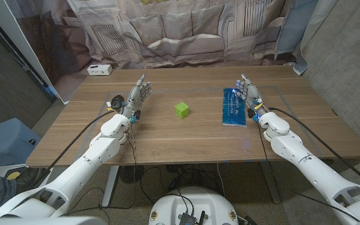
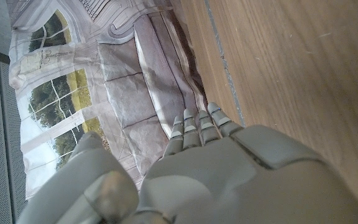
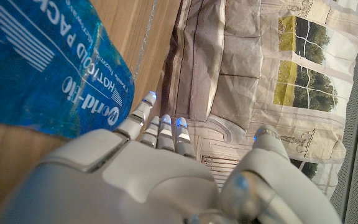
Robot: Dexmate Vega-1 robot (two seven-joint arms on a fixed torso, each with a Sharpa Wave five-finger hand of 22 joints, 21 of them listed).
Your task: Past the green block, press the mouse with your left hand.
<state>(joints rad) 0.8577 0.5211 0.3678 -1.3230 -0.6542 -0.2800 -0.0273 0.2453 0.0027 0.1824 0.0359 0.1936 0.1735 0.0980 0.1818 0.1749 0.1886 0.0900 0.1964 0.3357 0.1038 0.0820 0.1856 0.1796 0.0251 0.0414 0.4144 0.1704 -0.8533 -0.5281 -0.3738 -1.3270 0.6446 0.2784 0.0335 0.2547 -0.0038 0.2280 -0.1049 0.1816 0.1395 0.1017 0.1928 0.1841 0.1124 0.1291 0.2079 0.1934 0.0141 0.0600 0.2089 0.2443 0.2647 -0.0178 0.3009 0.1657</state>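
A small green block point(image 1: 181, 110) sits near the middle of the wooden table point(image 1: 186, 140). A dark mouse point(image 1: 116, 100) lies near the table's left edge. My left hand point(image 1: 137, 94) stands between the mouse and the block, close beside the mouse, with its fingers stretched out and apart and nothing in it. In the left wrist view the left hand point(image 2: 229, 180) is above bare wood point(image 2: 291, 62). My right hand point(image 1: 250, 94) is open at the right, beside a blue gel pack point(image 1: 233, 106). The right wrist view has the right hand point(image 3: 142, 174) next to the blue gel pack point(image 3: 42, 62).
A white box point(image 1: 99, 69) stands at the table's back left corner. A printed sofa backdrop point(image 1: 186, 31) hangs behind the table. Bare wood lies between the block and the table's front edge.
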